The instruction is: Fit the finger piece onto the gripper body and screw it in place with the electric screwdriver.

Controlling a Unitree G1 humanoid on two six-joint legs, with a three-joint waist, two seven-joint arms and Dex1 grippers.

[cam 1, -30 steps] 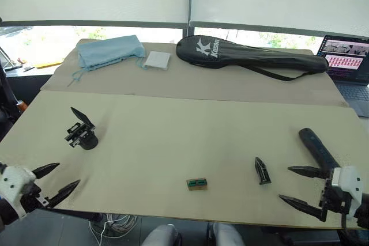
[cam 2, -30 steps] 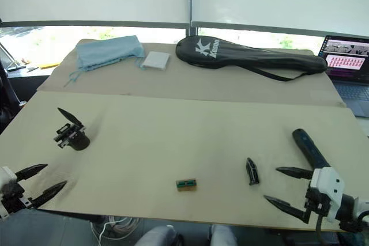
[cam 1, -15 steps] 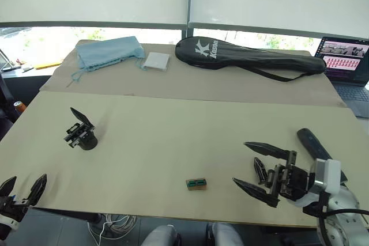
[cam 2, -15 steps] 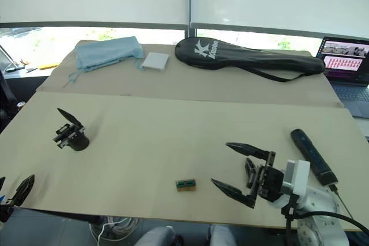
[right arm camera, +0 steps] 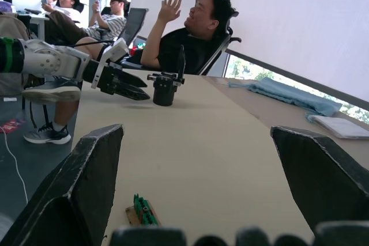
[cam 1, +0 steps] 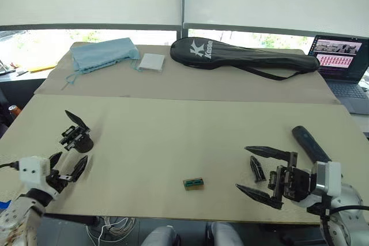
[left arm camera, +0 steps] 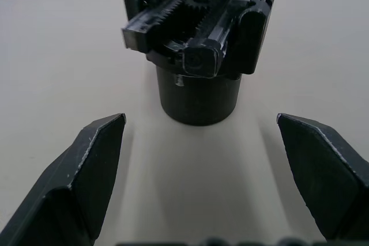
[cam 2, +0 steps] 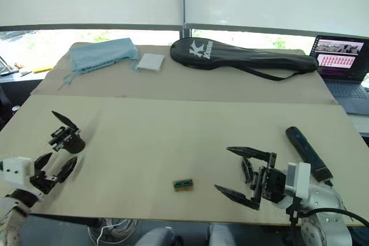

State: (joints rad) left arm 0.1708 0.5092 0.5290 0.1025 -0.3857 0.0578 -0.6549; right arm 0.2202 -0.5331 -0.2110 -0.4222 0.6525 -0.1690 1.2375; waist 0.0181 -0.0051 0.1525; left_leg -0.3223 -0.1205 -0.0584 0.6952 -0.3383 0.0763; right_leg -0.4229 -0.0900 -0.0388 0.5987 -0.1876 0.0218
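The right gripper (cam 1: 259,172) hangs well above the counter (cam 1: 173,136) with its jaws spread wide and empty, the finger piece (cam 1: 256,167) lying flat just between and behind its two fingers, at about 4 o'clock on the counter. The left gripper (cam 1: 64,168) is also open, empty, and aimed at the gripper body (left arm camera: 199,56), which stands upright at about 8 o'clock, just beyond the fingertips and untouched. The electric screwdriver (cam 1: 310,144) lies at 3 o'clock, near the right arm. The green-and-brown block (cam 1: 194,183) sits at 6 o'clock. The risk, as I judge it: the small wedge lies flat, so closing fingers could skid it away or pinch it crooked; the left approach could tip the body.
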